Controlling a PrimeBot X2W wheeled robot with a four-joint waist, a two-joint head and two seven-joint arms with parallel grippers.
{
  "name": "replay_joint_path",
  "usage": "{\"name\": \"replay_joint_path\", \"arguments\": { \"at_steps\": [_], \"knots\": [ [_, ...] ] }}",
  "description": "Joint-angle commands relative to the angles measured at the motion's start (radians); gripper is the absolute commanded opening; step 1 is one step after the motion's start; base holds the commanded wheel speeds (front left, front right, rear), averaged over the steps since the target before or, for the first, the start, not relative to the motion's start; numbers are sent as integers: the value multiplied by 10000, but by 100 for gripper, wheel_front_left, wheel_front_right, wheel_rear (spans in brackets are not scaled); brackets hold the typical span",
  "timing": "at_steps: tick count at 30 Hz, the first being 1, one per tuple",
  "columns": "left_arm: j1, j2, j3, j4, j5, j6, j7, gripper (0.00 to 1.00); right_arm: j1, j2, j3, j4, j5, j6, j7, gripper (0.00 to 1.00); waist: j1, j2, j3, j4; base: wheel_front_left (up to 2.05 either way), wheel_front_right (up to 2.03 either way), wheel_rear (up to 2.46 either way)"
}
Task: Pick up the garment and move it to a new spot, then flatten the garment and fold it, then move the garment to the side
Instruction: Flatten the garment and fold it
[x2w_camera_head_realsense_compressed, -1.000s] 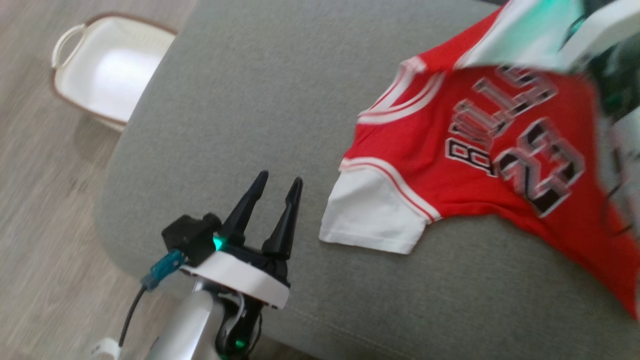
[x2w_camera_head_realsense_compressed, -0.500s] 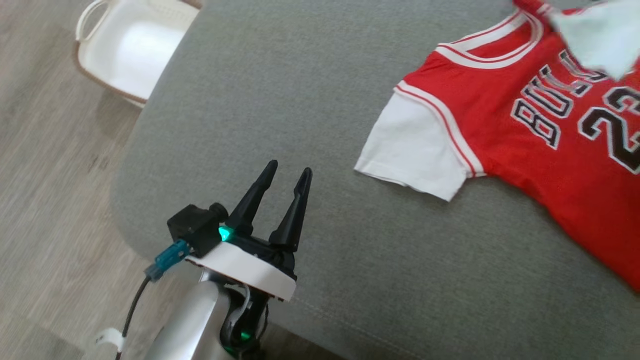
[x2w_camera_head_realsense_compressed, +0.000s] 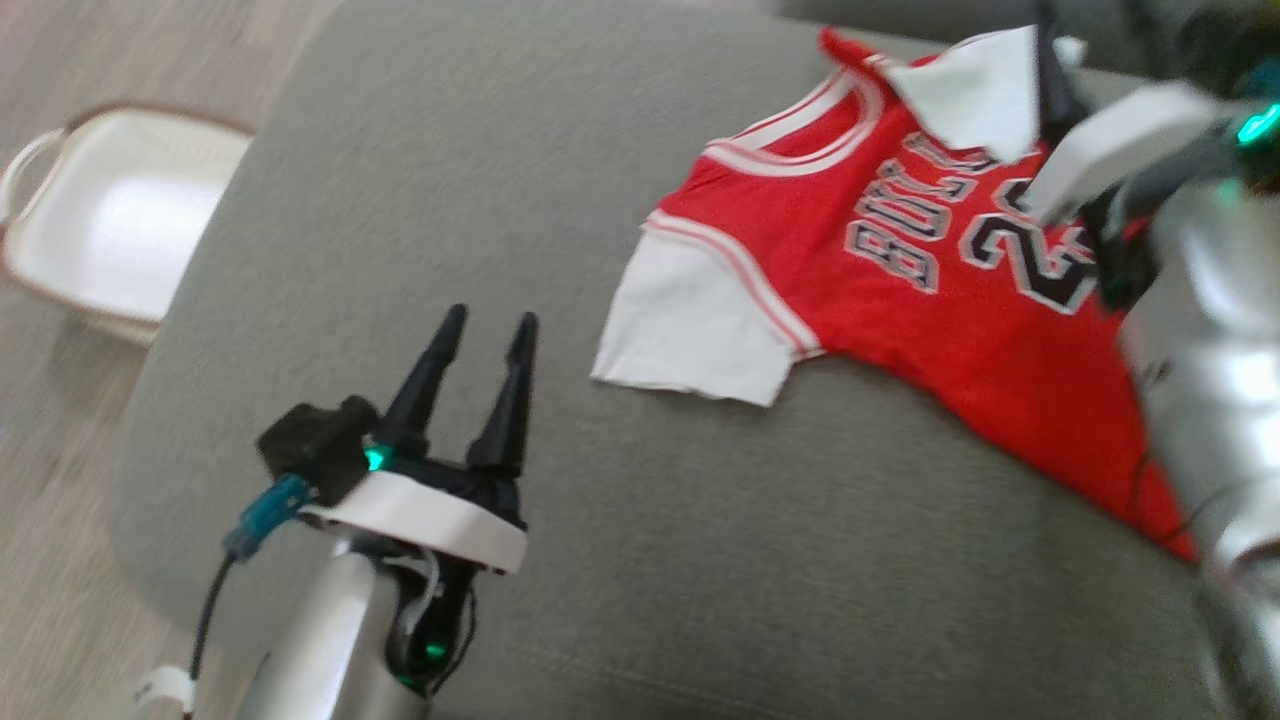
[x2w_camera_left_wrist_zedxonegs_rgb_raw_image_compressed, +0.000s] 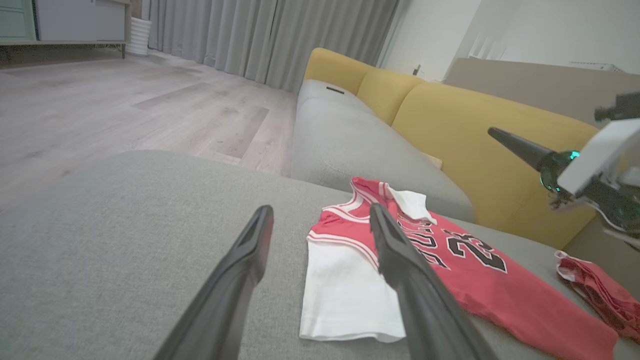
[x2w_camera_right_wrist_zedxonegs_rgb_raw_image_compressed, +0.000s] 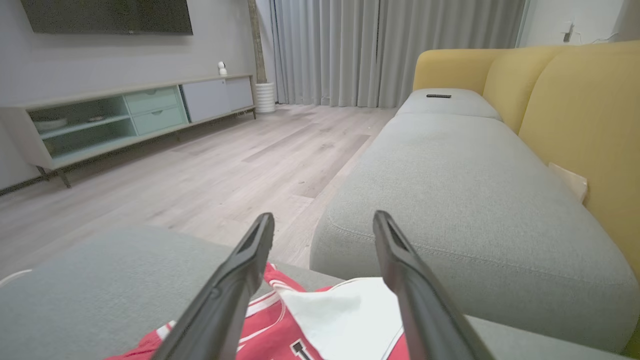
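Partly, the jersey (x2w_camera_head_realsense_compressed: 900, 300) is covered in the head view: the right forearm (x2w_camera_head_realsense_compressed: 1210, 370) hides its far side and part of the number, and the whole view is smeared. In the left wrist view one finger of the left gripper (x2w_camera_left_wrist_zedxonegs_rgb_raw_image_compressed: 320, 210) crosses the chest. The right wrist view cuts the jersey off at the bottom edge, so just the collar end shows.

It lies spread, chest up, on a grey cushion (x2w_camera_head_realsense_compressed: 500, 150), towards the right side. It is red with white stripes at neck and armholes, black white-edged letters and number, and white sleeves. One sleeve (x2w_camera_head_realsense_compressed: 690, 335) lies flat, pointing at the left gripper; the other (x2w_camera_head_realsense_compressed: 970, 95) is folded over onto the chest beside the collar.

The left gripper stands near the cushion's front edge, fingers apart and empty, well clear of the flat sleeve. The right gripper (x2w_camera_right_wrist_zedxonegs_rgb_raw_image_compressed: 324, 217) hangs over the collar end, fingers also apart with nothing between them.

A white basket (x2w_camera_head_realsense_compressed: 110, 230) sits on the floor (x2w_camera_head_realsense_compressed: 60, 440) left of the cushion. A yellow-backed sofa (x2w_camera_left_wrist_zedxonegs_rgb_raw_image_compressed: 450, 130) stands beyond, and a crumpled red cloth (x2w_camera_left_wrist_zedxonegs_rgb_raw_image_compressed: 600, 292) lies just past the hem.
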Motion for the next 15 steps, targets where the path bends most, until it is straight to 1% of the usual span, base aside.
{"name": "replay_joint_path", "arguments": {
  "at_steps": [1, 3, 6, 9, 15],
  "knots": [
    [-137, 76, 541, -270, 126, -21, -53, 100, 404, 284, 269, -700, 339, -9, -147, 100, 0, 0, -655, -714, 0, 0, 0],
    [-45, 76, 788, -243, 196, -30, -53, 100, 1172, 331, 388, -1421, 777, -9, -173, 100, 0, 0, -865, -1008, 0, 0, 0],
    [110, 76, 1094, -241, 292, -42, -53, 100, 2425, 298, 576, -2818, 1093, -9, -183, 100, 0, 0, -1095, -1402, 0, 0, 0],
    [276, 76, 1264, -223, 387, -52, -53, 100, 3813, 206, 360, -4189, 980, -9, -186, 100, 0, 0, -1300, -1709, 0, 0, 0],
    [620, 76, 1559, -29, 401, -64, -53, 100, 6631, 835, -491, -6417, 397, -9, -187, 100, 0, 0, -1551, -2250, 0, 0, 0]
  ]
}}
